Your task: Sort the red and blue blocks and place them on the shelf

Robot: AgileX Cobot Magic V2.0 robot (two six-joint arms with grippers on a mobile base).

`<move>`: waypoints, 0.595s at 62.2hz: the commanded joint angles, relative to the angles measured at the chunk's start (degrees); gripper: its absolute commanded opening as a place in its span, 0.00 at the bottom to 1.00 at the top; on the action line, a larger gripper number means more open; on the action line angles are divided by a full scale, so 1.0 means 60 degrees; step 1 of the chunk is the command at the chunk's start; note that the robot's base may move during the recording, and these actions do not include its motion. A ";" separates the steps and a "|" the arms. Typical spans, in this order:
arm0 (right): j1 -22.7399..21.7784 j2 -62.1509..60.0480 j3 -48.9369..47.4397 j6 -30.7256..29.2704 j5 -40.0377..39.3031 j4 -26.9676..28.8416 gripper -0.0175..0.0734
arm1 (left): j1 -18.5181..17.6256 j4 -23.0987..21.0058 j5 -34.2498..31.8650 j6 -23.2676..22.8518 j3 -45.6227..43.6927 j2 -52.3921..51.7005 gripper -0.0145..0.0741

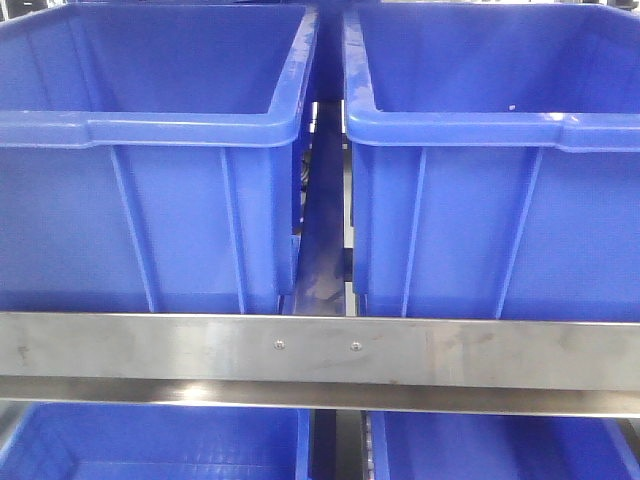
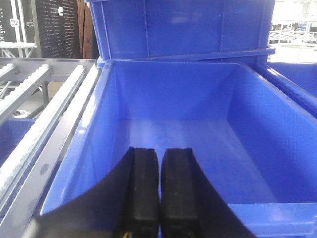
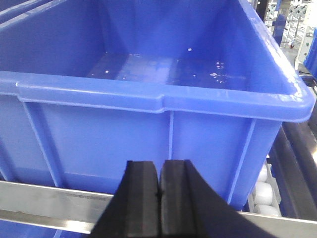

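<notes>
Fingers closed or nearly so on both arms, nothing between them. Left gripper hangs over the near rim of the left bin, pads slightly apart. Right gripper sits lower, outside the front wall of the right bin, just above the rail, fingers closed on air.

Red and blue blocks: not visible in any view. Both bin floors that show are bare apart from pale specks in the right one. Where the cubes lie cannot be told from here.

Handling, as a judgement: small plain cubes should be light and rigid, not fragile. Matte faces ought to give the pads decent friction. Best hold is across two opposite flat faces, square-on and centred; a corner or edge pinch would likely let a cube twist out. Fingers must open before any pick.

Outward: shelf carries the two upper bins side by side, narrow gap between, behind the steel front rail with two screws. More blue bins on the tier below. Roller rails left of the left bin.
</notes>
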 commanded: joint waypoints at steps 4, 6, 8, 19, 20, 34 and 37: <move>0.0005 -0.0214 -0.0221 -0.0058 -0.0943 0.0025 0.25 | 0.0003 -0.0053 -0.0876 0.0034 -0.0203 0.0010 0.30; 0.0005 -0.0206 -0.0221 -0.0058 -0.0941 0.0025 0.25 | 0.0009 -0.0053 -0.0854 0.0034 -0.0128 -0.0053 0.30; 0.0005 -0.0206 -0.0221 -0.0058 -0.0941 0.0025 0.25 | 0.0025 -0.0053 -0.0836 0.0034 -0.0038 -0.0119 0.30; 0.0005 -0.0206 -0.0221 -0.0058 -0.0941 0.0025 0.25 | 0.0101 -0.0086 -0.0905 0.0034 0.0584 -0.0877 0.30; 0.0005 -0.0206 -0.0221 -0.0058 -0.0941 0.0025 0.25 | 0.0181 -0.0107 -0.0905 0.0034 0.0664 -0.1033 0.30; 0.0005 -0.0206 -0.0221 -0.0058 -0.0941 0.0025 0.25 | 0.1296 0.0038 -0.0034 0.0034 0.1376 -0.2763 0.30; 0.0005 -0.0206 -0.0221 -0.0058 -0.0941 0.0025 0.25 | 0.1403 0.0227 0.0156 0.0034 0.1481 -0.3014 0.30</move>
